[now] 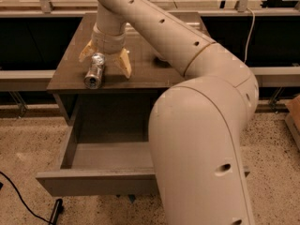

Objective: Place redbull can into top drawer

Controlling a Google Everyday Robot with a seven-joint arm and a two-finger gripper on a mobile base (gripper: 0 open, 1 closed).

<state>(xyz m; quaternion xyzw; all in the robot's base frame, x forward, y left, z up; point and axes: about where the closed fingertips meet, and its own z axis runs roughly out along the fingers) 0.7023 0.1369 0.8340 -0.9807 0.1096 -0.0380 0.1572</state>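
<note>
Hovering over the counter (70,74), claw (105,59) spread wide, fingers (124,63) straddling the redbull can (94,71), which lies on its side near the front-left edge. Below, the top drawer (93,182) stands open.

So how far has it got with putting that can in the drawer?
Done: the top drawer already stands pulled open, nothing visible inside. In hand: the gripper, open, straddles the redbull can lying on the cabinet top. Left: grip, lift, lower it into the drawer.
</note>
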